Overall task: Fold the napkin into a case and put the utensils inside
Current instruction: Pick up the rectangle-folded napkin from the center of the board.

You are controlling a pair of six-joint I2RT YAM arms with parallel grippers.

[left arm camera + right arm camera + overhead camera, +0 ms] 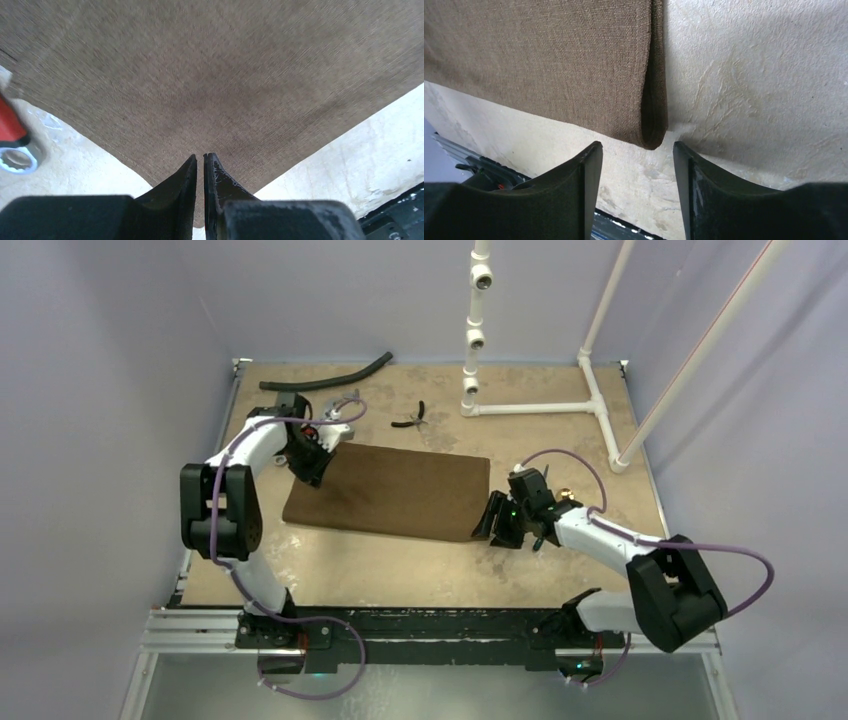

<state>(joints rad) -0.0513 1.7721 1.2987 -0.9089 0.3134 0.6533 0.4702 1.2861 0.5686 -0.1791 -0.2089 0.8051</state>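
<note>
Brown napkin [390, 492] (fold along near edge) lies flat; left gripper [199, 158] hovers shut over its left part, right gripper [636, 146], jaws apart, sits beside the near-right corner.

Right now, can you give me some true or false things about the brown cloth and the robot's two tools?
The left tool is shut above the napkin. True.
The right tool is shut on the napkin. False: it stands open, the napkin's corner just ahead of it.
The napkin lies folded on the table. True.
The black hose lies on the napkin. False: it lies apart, at the table's far edge.
</note>
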